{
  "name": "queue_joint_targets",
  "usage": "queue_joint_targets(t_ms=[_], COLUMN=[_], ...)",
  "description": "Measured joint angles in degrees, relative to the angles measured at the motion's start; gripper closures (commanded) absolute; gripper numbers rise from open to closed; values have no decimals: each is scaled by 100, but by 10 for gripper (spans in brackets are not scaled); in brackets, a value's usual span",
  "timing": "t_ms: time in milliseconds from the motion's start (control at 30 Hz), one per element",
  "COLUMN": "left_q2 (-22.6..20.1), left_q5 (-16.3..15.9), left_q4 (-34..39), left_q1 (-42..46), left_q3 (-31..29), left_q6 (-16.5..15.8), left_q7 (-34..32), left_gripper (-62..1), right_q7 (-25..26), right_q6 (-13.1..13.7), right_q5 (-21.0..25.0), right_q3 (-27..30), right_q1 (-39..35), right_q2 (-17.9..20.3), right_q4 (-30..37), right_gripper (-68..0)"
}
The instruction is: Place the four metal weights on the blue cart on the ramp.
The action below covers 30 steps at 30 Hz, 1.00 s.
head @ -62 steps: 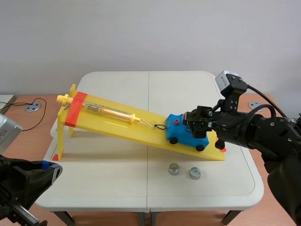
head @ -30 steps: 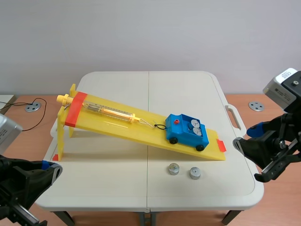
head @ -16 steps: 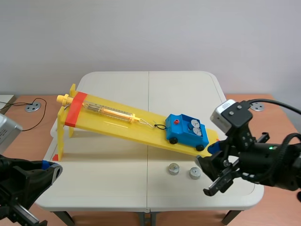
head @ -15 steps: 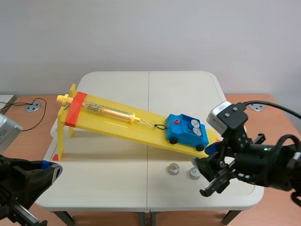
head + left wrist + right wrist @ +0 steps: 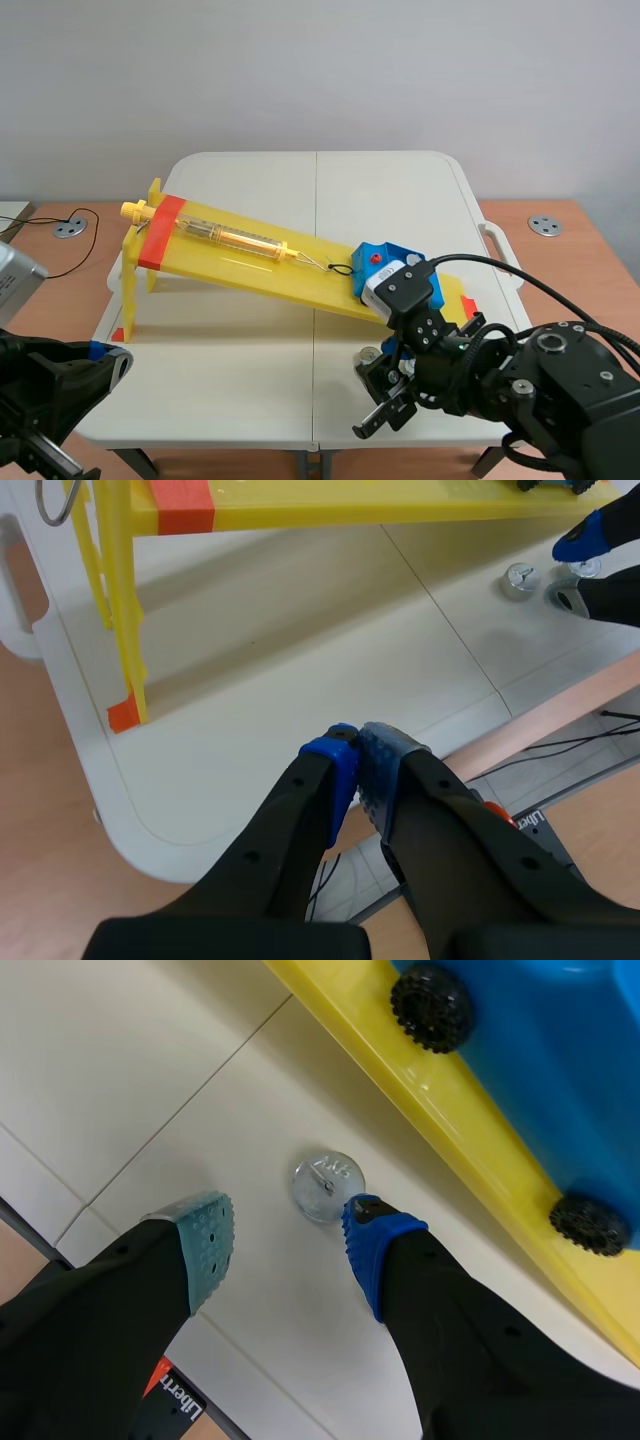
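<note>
One metal weight (image 5: pixel 328 1186) lies flat on the table (image 5: pixel 150 1060) beside the ramp (image 5: pixel 450 1110), hard by the blue pad of the right gripper (image 5: pixel 283 1215) — fingers part open, holding nothing. Closing so off-centre (my guess) could knock it aside rather than pinch it.

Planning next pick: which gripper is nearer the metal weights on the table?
Right. The right gripper is just beside a metal weight; the left gripper is far off at the table edge.
</note>
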Motion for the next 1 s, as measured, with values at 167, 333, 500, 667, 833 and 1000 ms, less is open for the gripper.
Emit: queue_joint_targets(t_ms=[167, 333, 500, 667, 833, 1000], left_q2=[0, 0, 0, 0, 0, 0], left_q5=[0, 0, 0, 0, 0, 0], left_q4=[0, 0, 0, 0, 0, 0], left_q1=[0, 0, 0, 0, 0, 0], left_q3=[0, 0, 0, 0, 0, 0], left_q6=[0, 0, 0, 0, 0, 0], left_q7=[0, 0, 0, 0, 0, 0], left_gripper=[-31, -31, -31, -31, -31, -31], right_q7=[76, 96, 103, 103, 120, 122], right_q6=[-236, -317, -446, -463, -463, -463], right_q5=[-162, -186, -190, -208, -208, -208], right_q3=[-98, -254, -326, -323, -323, -323], right_q1=[50, 175, 273, 365, 365, 365], right_q2=[-92, -92, -111, -192, -214, -219], right_q4=[-22, -59, -286, -549, -599, -599], right_gripper=[-263, -263, -263, -256, -229, -229])
